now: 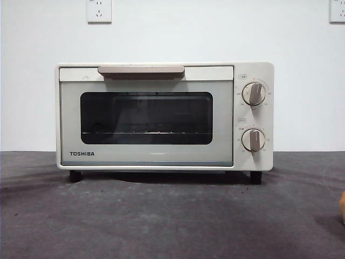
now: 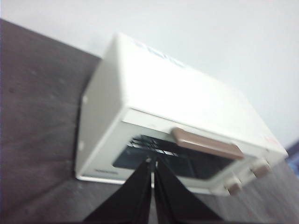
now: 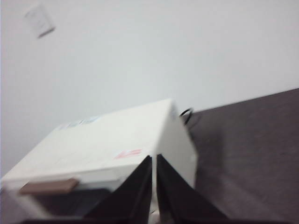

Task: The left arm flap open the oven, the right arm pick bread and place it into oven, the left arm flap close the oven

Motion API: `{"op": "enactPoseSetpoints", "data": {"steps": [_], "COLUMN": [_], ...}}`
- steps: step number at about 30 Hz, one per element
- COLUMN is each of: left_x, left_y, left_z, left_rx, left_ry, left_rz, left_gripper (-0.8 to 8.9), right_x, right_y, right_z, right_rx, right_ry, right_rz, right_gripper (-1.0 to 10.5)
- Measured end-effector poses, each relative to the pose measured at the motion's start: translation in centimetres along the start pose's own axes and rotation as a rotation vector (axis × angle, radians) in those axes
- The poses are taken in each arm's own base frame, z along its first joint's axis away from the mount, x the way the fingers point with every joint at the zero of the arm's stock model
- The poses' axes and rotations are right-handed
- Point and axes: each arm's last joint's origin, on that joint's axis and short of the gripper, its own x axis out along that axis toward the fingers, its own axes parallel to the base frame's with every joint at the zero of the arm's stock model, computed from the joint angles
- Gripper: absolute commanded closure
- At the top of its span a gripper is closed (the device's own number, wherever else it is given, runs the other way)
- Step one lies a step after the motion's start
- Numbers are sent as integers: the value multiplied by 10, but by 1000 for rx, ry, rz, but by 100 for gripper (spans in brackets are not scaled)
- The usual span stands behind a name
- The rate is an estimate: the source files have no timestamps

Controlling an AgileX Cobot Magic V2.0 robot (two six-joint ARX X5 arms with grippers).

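The oven point(image 1: 164, 116) sits square in the middle of the dark grey table point(image 1: 161, 221), its door shut and its black feet flat on the surface, close to the white wall point(image 1: 172, 38) behind it. It looks like a rigid metal box with a dark glass window point(image 1: 146, 117), likely heavy enough to stay put under a gentle pull, though a hard tug at the top could rock or slide it. The sensible place to take hold is the beige bar handle point(image 1: 141, 70) along the door's upper edge; it stands proud of the door and should let a jaw hook behind it, while the glass is best left untouched. The left gripper point(image 2: 152, 163) hangs above and in front of the oven, jaws pressed together and holding nothing, with the handle and door still well beyond its tips. The right gripper point(image 3: 154, 158) is moving well out in front of the oven's other end, likewise closed and empty. The bread point(image 1: 342, 205) shows only as an orange sliver at the front view's right edge, well apart from the oven; it is probably light and soft, wanting a mild squeeze. The table appears matte and slightly mottled, offering fair grip. Two wall sockets point(image 1: 99, 9) sit high on the wall.
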Motion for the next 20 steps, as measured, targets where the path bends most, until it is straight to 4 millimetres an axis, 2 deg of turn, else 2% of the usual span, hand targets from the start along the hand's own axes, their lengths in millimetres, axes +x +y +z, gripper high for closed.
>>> {"op": "enactPoseSetpoints", "data": {"steps": [5, 9, 15, 20], "left_x": [8, 13, 17, 15], "left_y": [-14, -25, -35, -39], "left_z": [21, 31, 31, 29], "left_rx": [38, 73, 175, 261], "left_ry": [111, 222, 303, 299], "left_rz": [-51, -142, -301, -344], "left_gripper": [795, 795, 794, 793], "right_x": [15, 22, 20, 17], "right_y": [13, 24, 34, 34], "right_z": [27, 39, 36, 27], "right_rx": [-37, -120, -219, -229], "right_ry": [161, 240, 348, 438], "right_rz": [97, 158, 262, 302], "right_gripper": [934, 934, 934, 933]}}
